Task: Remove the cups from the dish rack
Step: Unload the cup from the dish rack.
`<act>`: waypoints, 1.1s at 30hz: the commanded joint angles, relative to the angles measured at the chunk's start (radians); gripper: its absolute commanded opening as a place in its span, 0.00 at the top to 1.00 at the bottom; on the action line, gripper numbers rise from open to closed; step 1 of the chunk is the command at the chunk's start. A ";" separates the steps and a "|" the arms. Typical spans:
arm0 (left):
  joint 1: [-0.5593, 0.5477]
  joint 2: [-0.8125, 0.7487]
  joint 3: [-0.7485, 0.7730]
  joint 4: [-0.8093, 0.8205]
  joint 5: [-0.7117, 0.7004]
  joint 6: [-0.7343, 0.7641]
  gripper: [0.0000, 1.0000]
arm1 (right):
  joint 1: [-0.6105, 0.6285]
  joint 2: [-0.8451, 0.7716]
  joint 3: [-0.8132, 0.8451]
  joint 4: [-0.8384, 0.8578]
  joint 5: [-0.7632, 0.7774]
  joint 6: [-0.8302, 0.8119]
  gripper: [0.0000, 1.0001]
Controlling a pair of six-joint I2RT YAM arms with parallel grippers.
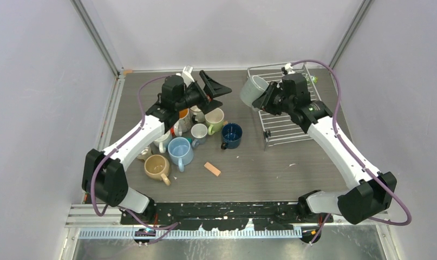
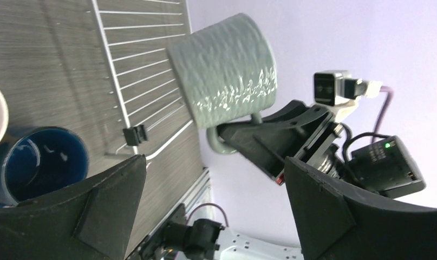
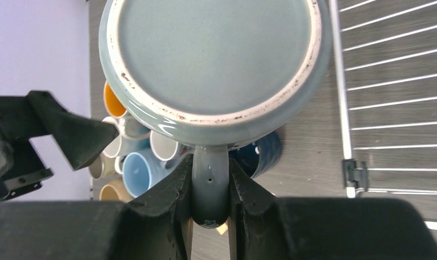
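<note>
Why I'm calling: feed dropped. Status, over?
Right gripper shut on grey-green mug handle, aloft beside dish rack. Left gripper open, empty, facing mug. Nothing between them.

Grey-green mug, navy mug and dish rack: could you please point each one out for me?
grey-green mug (image 3: 216, 54), right wrist view, middle of its underside.
navy mug (image 1: 232, 134), top view, its blue inside.
dish rack (image 1: 284, 129), top view, bare front wires.

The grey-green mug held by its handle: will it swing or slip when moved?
Likely stiff and fragile: the grey-green mug looks like glazed ceramic. Its glossy glaze may be slippery. The right gripper pinches only the handle, so the heavy-looking body could pivot.
</note>
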 commanded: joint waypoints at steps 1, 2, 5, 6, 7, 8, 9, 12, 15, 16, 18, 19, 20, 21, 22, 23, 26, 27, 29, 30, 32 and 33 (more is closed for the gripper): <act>0.008 0.031 -0.020 0.219 0.023 -0.165 0.00 | 0.021 -0.077 -0.002 0.260 -0.082 0.106 0.99; 0.008 0.039 -0.028 0.247 0.023 -0.193 0.00 | 0.022 -0.080 -0.012 0.281 -0.095 0.124 0.99; 0.008 0.062 -0.052 0.337 0.027 -0.272 0.00 | 0.024 -0.092 -0.043 0.356 -0.124 0.178 0.99; 0.008 0.068 -0.061 0.362 0.027 -0.294 0.00 | 0.025 -0.096 -0.054 0.375 -0.130 0.193 0.99; 0.009 0.073 -0.070 0.387 0.024 -0.319 0.00 | 0.025 -0.100 -0.063 0.394 -0.136 0.208 0.99; 0.009 0.076 -0.078 0.414 0.022 -0.341 0.00 | 0.025 -0.103 -0.071 0.409 -0.143 0.221 0.99; 0.009 0.078 -0.086 0.443 0.017 -0.361 0.00 | 0.026 -0.103 -0.076 0.421 -0.152 0.232 0.99; 0.009 0.088 -0.099 0.516 0.008 -0.422 0.00 | 0.027 -0.114 -0.103 0.478 -0.176 0.270 0.99; 0.009 0.100 -0.099 0.576 -0.001 -0.478 0.03 | 0.029 -0.122 -0.134 0.532 -0.188 0.303 0.99; 0.010 0.104 -0.099 0.597 -0.005 -0.498 0.04 | 0.029 -0.121 -0.137 0.536 -0.194 0.311 0.99; 0.008 0.110 -0.099 0.632 -0.011 -0.530 0.07 | 0.030 -0.115 -0.146 0.580 -0.214 0.333 0.99; 0.009 0.113 -0.096 0.644 -0.013 -0.540 0.09 | 0.031 -0.113 -0.151 0.599 -0.223 0.347 0.99; 0.009 0.116 -0.092 0.651 -0.014 -0.550 0.10 | 0.031 -0.113 -0.158 0.618 -0.229 0.359 0.99; 0.008 0.119 -0.086 0.657 -0.011 -0.558 0.12 | 0.033 -0.114 -0.165 0.637 -0.235 0.368 0.99; 0.008 0.125 -0.079 0.664 -0.008 -0.567 0.13 | 0.034 -0.114 -0.172 0.656 -0.241 0.376 0.99; 0.008 0.130 -0.076 0.670 -0.004 -0.576 0.15 | 0.034 -0.112 -0.176 0.670 -0.245 0.384 0.99; 0.008 0.136 -0.079 0.713 -0.010 -0.611 0.18 | 0.036 -0.105 -0.181 0.704 -0.263 0.404 0.99; 0.008 0.137 -0.081 0.733 -0.015 -0.622 0.20 | 0.037 -0.102 -0.184 0.714 -0.270 0.412 0.99; 0.008 0.141 -0.080 0.763 -0.019 -0.639 0.23 | 0.038 -0.097 -0.192 0.739 -0.279 0.427 0.99; 0.008 0.143 -0.079 0.777 -0.022 -0.647 0.25 | 0.038 -0.096 -0.198 0.754 -0.284 0.436 0.99; 0.008 0.152 -0.076 0.808 -0.030 -0.669 0.29 | 0.039 -0.092 -0.204 0.776 -0.293 0.449 0.99; 0.007 0.158 -0.077 0.831 -0.035 -0.681 0.31 | 0.041 -0.088 -0.207 0.788 -0.297 0.456 0.99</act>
